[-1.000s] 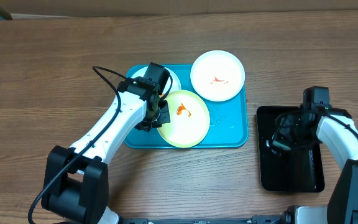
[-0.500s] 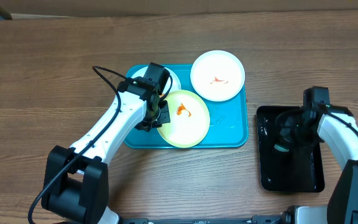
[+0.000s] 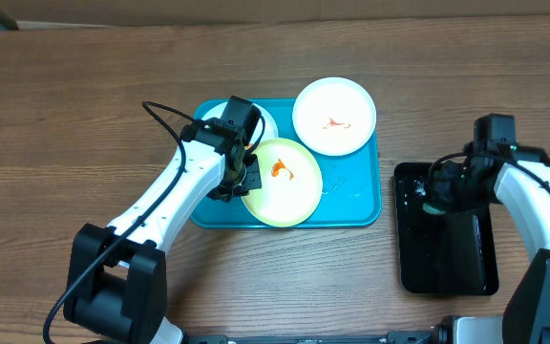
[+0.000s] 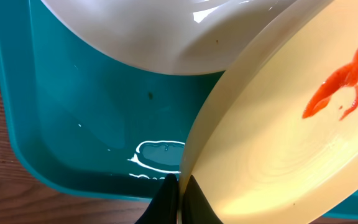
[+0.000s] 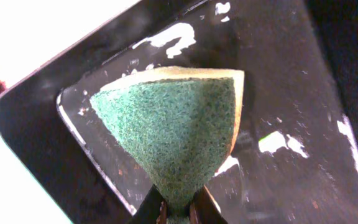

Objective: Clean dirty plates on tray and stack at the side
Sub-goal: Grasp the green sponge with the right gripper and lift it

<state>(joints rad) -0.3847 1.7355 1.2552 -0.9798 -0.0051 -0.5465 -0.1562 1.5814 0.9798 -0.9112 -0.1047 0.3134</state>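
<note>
One yellow-green plate [image 3: 280, 182] lay at the near middle of the turquoise tray [image 3: 351, 205], an orange sauce smear [image 4: 337, 87] on its face. My left gripper [image 4: 178, 199] was closed on that plate's left rim, jaws pinched thin over the edge. From the wrist view the plate looked tipped, though I could not tell whether its far side was off the tray floor. Behind my left wrist a white plate [image 3: 267, 119] showed only as a sliver, its near edge overlapped by the yellow-green one. A second white plate [image 3: 333, 116] sat at the tray's far right corner (overhanging the rim there), with a small orange mark at its centre.

Well apart to the right, my right gripper [image 5: 178, 208] was clamped on a sponge [image 5: 179, 130], squeezing its lower end to a narrow waist. The green scouring face was toward the camera, and a yellow layer showed along the top edge. It hung above the far end of the wet black tray [image 3: 447, 258].
</note>
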